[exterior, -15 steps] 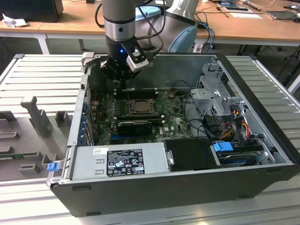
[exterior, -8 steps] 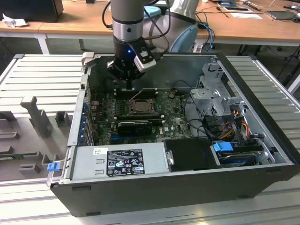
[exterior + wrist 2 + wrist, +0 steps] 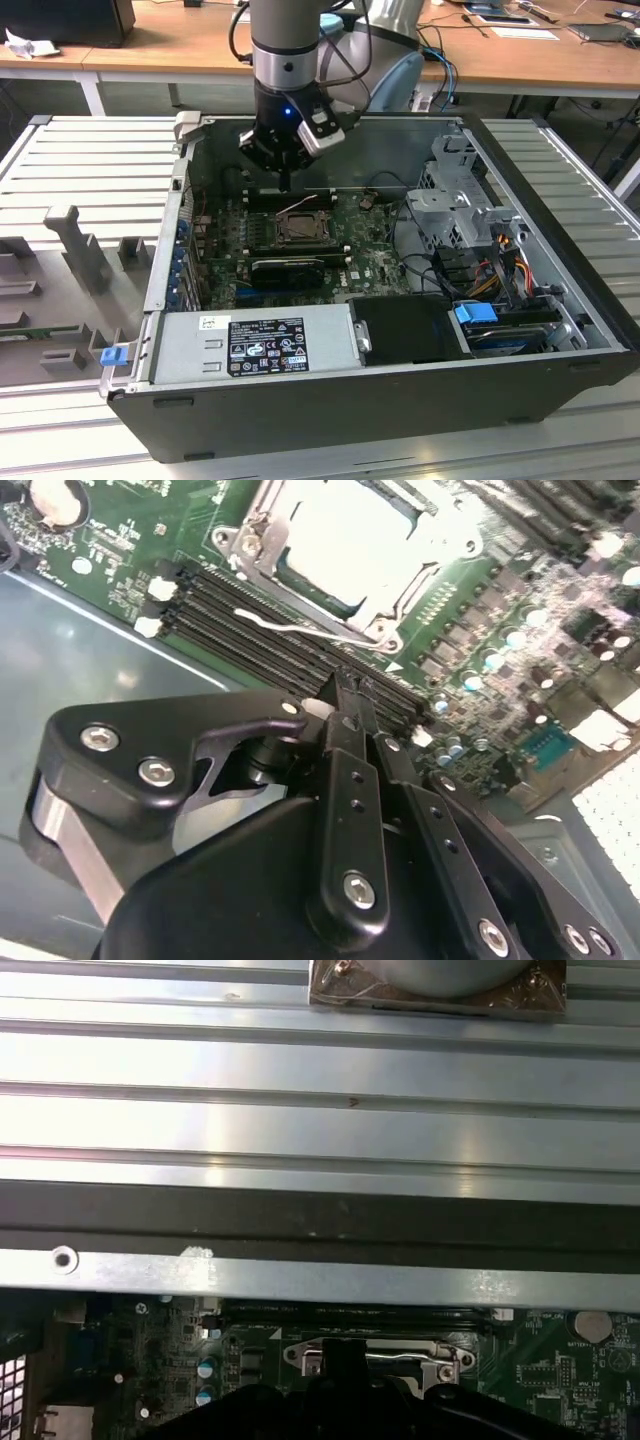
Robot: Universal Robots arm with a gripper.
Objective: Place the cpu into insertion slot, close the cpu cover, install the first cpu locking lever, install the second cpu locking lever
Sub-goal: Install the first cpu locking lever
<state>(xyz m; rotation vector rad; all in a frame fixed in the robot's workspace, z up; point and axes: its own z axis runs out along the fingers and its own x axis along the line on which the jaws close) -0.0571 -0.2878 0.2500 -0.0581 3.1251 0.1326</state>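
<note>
Plainly, we see the pincer hanging inside the open computer case, just above the RAM slots beside the insertion slot. In the second wrist view its fingers are pressed together and hold nothing. The cpu already lies in the slot, a pale square with the cpu cover framing it; whether that cover is fully down we cannot tell. A thin wire locking lever sticks out past the socket's edge.

We judge the chip light, stiff and fragile, best gripped by its edges; the springy lever wants a push near its tip.

The exterior view gives the whole case on the ribbed surface; the second wrist view shows the shut fingers and the lever; the first wrist view shows the socket's metal edge beneath the case wall.
</note>
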